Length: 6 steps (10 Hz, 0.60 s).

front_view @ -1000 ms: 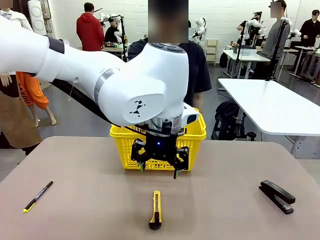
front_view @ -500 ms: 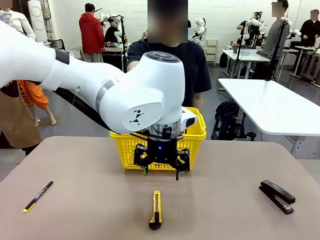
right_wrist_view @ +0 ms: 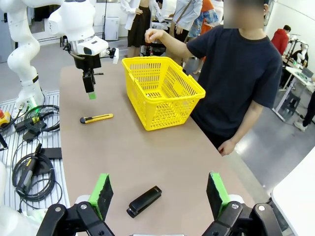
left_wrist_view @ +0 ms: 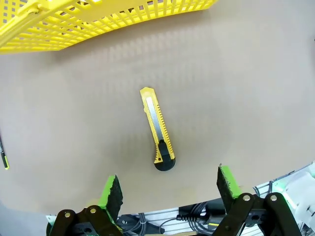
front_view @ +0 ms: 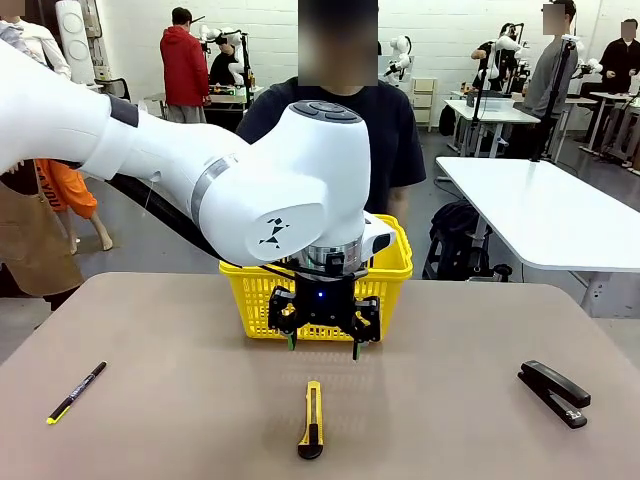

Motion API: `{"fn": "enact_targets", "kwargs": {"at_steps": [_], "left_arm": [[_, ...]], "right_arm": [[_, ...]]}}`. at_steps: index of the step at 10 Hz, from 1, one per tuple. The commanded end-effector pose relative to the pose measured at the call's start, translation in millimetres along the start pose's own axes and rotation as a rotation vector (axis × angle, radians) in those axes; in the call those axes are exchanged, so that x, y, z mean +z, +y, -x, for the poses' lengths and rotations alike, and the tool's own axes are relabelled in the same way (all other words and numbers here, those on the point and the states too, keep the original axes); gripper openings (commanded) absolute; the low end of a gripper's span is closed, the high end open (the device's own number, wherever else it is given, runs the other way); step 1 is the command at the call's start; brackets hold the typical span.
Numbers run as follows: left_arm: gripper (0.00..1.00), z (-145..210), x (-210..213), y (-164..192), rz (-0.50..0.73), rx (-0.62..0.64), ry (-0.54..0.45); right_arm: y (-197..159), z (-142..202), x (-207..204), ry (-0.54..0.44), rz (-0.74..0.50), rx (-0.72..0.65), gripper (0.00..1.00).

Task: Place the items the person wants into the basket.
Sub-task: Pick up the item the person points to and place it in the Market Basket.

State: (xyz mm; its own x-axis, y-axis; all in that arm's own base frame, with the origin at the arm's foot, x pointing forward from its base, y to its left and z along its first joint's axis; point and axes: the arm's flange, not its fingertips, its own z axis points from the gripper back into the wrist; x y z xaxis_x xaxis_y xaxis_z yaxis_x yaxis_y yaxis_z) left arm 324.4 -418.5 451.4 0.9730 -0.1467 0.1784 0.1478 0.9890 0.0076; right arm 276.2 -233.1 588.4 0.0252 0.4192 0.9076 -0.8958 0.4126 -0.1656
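A slim yellow utility knife [front_view: 312, 420] with a black end lies on the table near its front edge. My left gripper [front_view: 322, 347] hangs open above and just behind it, in front of the yellow basket [front_view: 395, 265]. In the left wrist view the knife [left_wrist_view: 158, 130] lies between and beyond my open green-padded fingers [left_wrist_view: 110, 191], apart from them, with the basket [left_wrist_view: 98, 24] at the top. My right gripper [right_wrist_view: 158, 192] is open and holds nothing, looking over the table at the knife [right_wrist_view: 96, 118], the basket [right_wrist_view: 162, 91] and the left gripper [right_wrist_view: 90, 86]. The person [right_wrist_view: 246, 73] stands behind the basket with one hand [right_wrist_view: 153, 34] raised.
A thin black pen [front_view: 77, 391] with a yellow tip lies at the table's front left. A black stapler [front_view: 553, 393] lies at the front right, far below my right gripper. Cables [right_wrist_view: 29, 167] lie beside the table.
My left gripper has dropped a little and shifted slightly right, toward the knife. The knife, pen and stapler have not moved.
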Motion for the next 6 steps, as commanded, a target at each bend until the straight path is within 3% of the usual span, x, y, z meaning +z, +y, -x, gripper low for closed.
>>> {"fn": "enact_targets", "kwargs": {"at_steps": [1,6], "left_arm": [[1.00,6,-17,-7,-0.030,0.042,-0.027],[1.00,32,-74,-12,-0.036,0.083,-0.091]], "right_arm": [[-2,1,0,-0.022,0.004,0.017,1.00],[-2,1,0,-0.022,0.004,0.017,1.00]]}}
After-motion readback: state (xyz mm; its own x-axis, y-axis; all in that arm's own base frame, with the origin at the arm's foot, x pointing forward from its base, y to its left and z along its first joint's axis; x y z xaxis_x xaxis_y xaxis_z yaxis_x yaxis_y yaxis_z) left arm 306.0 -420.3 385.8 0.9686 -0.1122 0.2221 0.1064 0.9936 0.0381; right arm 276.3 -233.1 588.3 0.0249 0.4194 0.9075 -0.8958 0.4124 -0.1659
